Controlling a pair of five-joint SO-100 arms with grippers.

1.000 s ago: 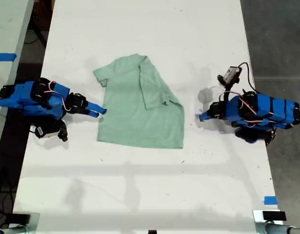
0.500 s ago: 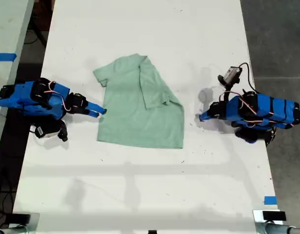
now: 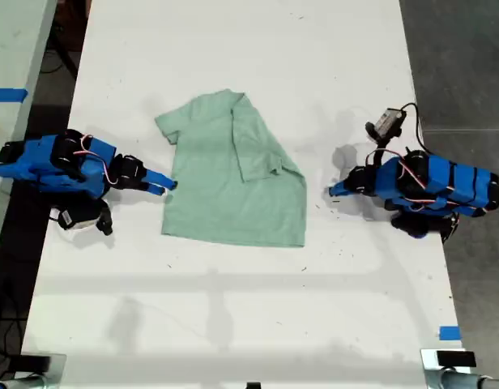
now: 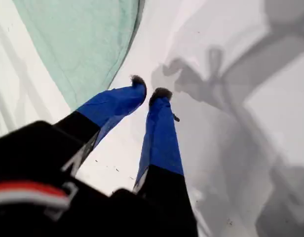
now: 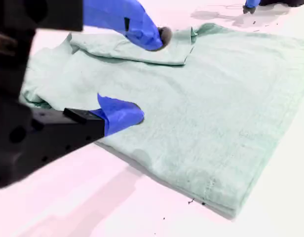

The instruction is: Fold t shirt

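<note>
The pale mint-green t shirt (image 3: 225,190) lies flat on the white table (image 3: 249,316), with one side folded over its middle. My first gripper (image 3: 334,191) rests on bare table a short way off the shirt's edge, at the exterior view's right. Its wrist view shows the gripper (image 4: 149,91) slightly open with nothing in it and the shirt (image 4: 83,44) beyond. My second gripper (image 3: 167,186) is at the shirt's edge on the exterior view's left. In its wrist view it (image 5: 142,74) stands open over the shirt (image 5: 216,98), gripping nothing.
A second table with blue tape (image 3: 6,94) runs along the exterior view's left edge. Dark floor lies past the table's edge on the exterior view's right. A blue tape mark (image 3: 449,332) sits near the table's front corner on that side.
The first arm has edged slightly toward the shirt. The shirt and the second arm have not moved.
</note>
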